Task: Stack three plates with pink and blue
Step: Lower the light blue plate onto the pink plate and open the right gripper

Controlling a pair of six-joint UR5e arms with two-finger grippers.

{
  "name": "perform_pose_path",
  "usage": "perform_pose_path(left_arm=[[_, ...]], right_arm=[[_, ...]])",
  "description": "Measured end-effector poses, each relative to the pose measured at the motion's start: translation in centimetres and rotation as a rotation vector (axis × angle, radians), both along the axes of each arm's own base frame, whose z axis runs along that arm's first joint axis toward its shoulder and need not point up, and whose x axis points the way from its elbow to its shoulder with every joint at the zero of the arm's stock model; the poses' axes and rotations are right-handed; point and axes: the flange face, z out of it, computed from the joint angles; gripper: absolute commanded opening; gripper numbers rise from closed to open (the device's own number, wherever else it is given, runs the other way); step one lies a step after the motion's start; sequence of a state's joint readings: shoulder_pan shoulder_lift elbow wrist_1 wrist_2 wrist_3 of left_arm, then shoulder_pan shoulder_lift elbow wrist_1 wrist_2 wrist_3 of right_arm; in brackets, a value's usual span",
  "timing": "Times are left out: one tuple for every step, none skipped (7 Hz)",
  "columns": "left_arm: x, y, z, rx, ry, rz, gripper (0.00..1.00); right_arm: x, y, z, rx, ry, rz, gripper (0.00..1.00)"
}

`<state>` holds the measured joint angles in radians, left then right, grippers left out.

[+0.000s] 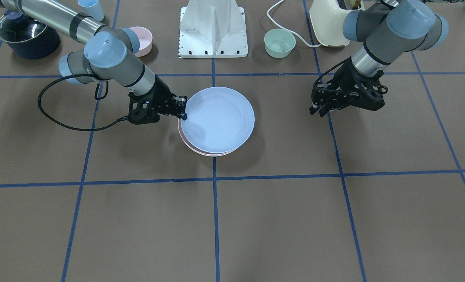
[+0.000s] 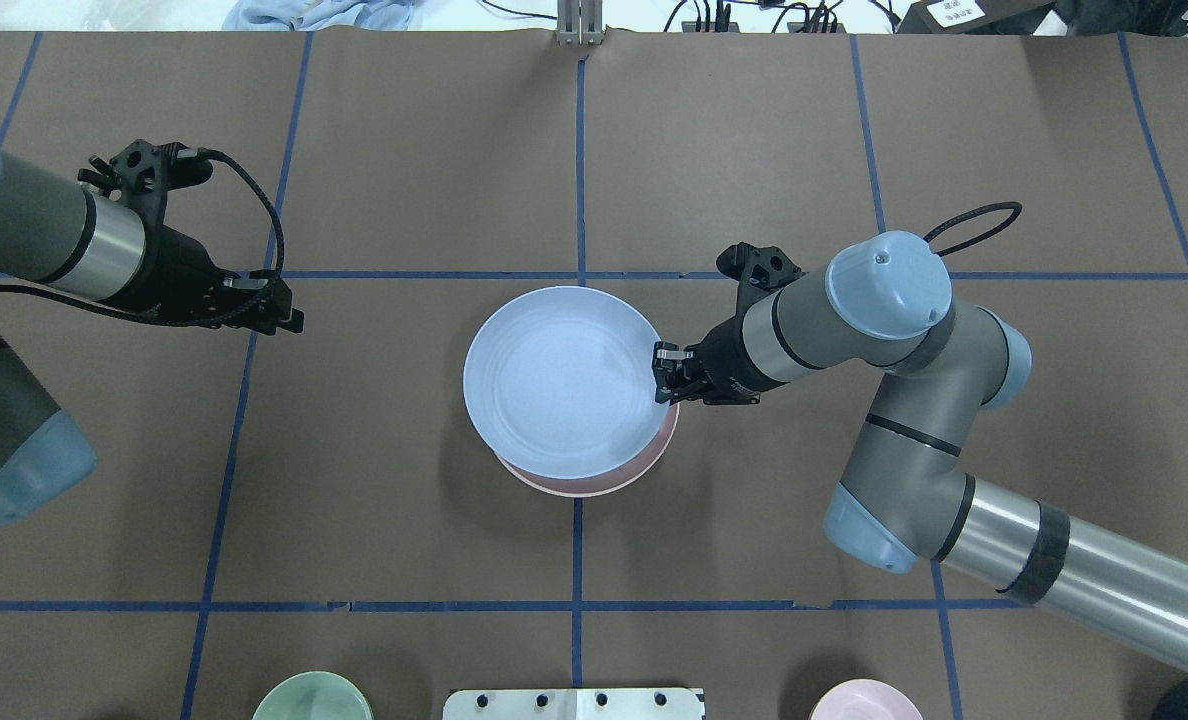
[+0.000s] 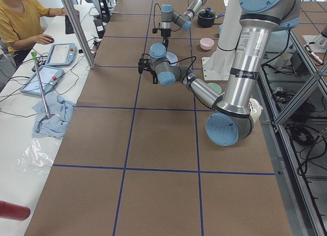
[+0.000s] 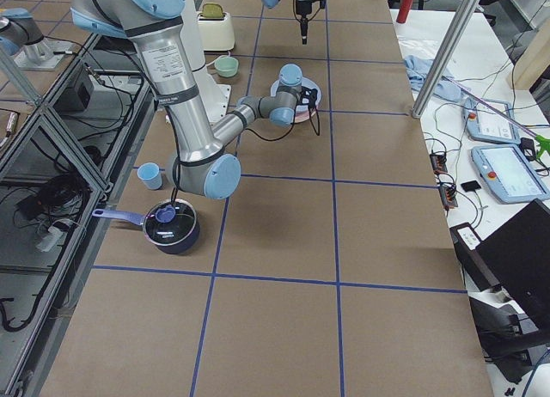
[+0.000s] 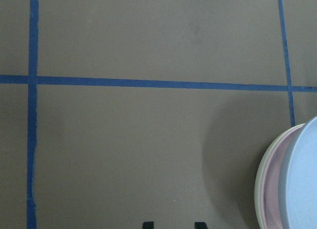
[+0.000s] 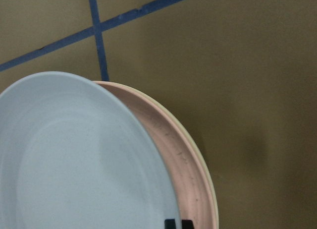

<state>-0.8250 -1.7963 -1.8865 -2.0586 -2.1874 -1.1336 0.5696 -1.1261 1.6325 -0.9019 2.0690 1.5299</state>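
Note:
The light blue plate (image 1: 217,119) (image 2: 559,380) is held tilted and offset above the pale pink plate (image 1: 213,153) (image 2: 584,485) at the table's middle. The right wrist view shows the blue plate (image 6: 74,159) over the speckled pink plate (image 6: 173,154), with the cream-white plate's thin rim (image 6: 212,194) beneath. My right gripper (image 1: 182,107) (image 2: 662,372) (image 6: 178,223) is shut on the blue plate's rim. My left gripper (image 1: 319,110) (image 2: 289,315) (image 5: 173,224) is open and empty, hovering well away from the stack (image 5: 271,184).
A small pink bowl (image 1: 142,39) and a mint-green bowl (image 1: 279,42) stand near the robot's white base (image 1: 213,29). A dark pot (image 1: 27,35), a blue cup (image 1: 89,8) and a cream appliance (image 1: 330,21) sit at the back. Blue tape lines grid the brown table.

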Motion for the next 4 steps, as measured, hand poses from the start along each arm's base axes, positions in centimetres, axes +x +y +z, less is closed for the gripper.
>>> perform_pose_path(left_arm=[[0.05, 0.01, 0.02, 0.000, 0.000, 0.001, 0.40], [0.09, -0.01, -0.01, 0.000, 0.000, 0.001, 0.41], [0.13, -0.05, -0.03, 0.000, 0.000, 0.001, 0.41], [0.15, -0.06, -0.04, 0.000, 0.000, 0.001, 0.41]], right_arm=[[0.19, 0.20, 0.42, -0.002, 0.004, -0.001, 0.00], [0.31, 0.38, 0.76, -0.005, 0.008, -0.003, 0.00], [0.42, 0.57, 0.92, -0.006, 0.009, -0.006, 0.00], [0.39, 0.82, 1.02, -0.007, 0.009, -0.010, 0.02]])
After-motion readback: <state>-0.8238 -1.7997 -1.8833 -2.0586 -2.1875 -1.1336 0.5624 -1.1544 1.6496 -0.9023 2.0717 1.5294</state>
